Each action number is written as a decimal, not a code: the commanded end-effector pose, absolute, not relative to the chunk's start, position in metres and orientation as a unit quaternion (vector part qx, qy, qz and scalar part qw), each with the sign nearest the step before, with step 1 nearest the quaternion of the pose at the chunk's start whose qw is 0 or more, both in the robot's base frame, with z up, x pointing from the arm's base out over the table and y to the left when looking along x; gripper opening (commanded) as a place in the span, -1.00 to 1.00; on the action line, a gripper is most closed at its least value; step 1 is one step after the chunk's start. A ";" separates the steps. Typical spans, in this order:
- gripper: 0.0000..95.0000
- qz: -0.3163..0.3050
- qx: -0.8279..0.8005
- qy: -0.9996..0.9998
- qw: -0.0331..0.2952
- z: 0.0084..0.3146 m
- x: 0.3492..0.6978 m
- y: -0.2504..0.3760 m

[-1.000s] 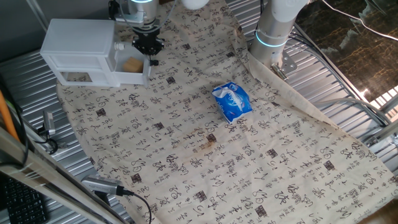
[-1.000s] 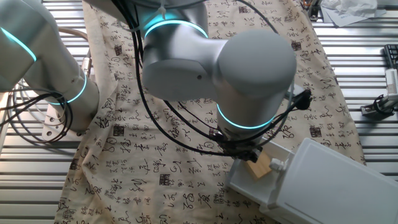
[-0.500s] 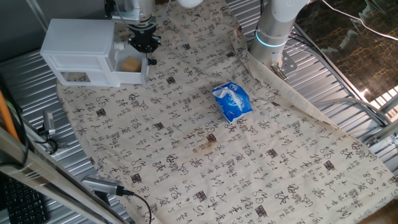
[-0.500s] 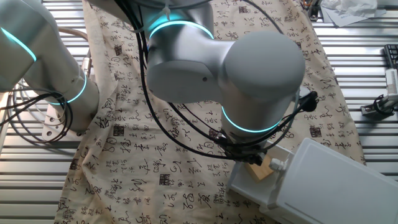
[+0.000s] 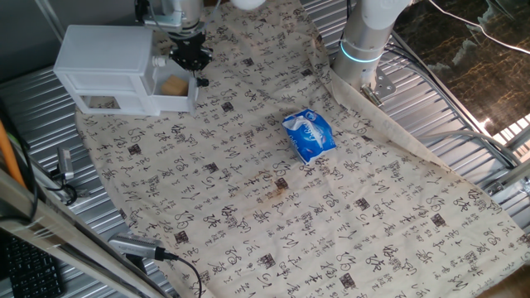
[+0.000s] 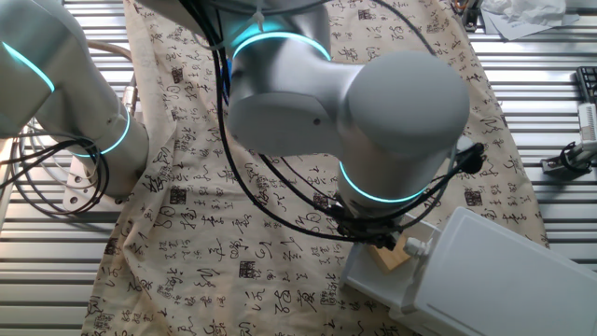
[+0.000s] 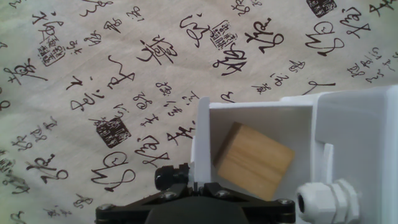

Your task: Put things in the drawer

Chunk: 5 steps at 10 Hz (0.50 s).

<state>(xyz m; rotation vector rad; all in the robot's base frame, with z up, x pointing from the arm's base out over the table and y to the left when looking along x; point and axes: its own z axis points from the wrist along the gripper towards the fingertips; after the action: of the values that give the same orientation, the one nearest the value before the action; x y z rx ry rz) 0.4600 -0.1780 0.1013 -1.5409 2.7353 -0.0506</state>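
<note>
The light-tan wooden block (image 5: 173, 85) lies inside the pulled-out white drawer (image 5: 179, 103) of the white cabinet (image 5: 103, 58). In the hand view the block (image 7: 255, 160) rests tilted in the drawer (image 7: 261, 109), whose dark knob (image 7: 171, 177) shows by the front wall. My gripper (image 5: 191, 58) hovers just above the drawer's front end, fingers together and holding nothing. Its fingertips (image 7: 196, 185) meet over the front wall's edge. From the other side, the arm covers most of the gripper, and the block (image 6: 390, 252) peeks out below it.
A blue packet (image 5: 309, 135) lies on the printed cloth (image 5: 248, 190) near the table's middle. The arm's base (image 5: 362, 50) stands at the back right. Ribbed metal table edges surround the cloth, with cables and a tool (image 5: 137, 247) at the front left.
The gripper has drifted slightly up and back toward the cabinet, staying shut. The block lies still in the drawer.
</note>
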 end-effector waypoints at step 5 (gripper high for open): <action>-1.00 -0.018 -0.479 0.878 -0.001 0.103 0.459 -0.160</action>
<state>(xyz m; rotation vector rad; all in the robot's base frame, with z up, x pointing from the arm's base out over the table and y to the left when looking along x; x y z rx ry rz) 0.4616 -0.1575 0.1028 -1.5016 2.7624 -0.0590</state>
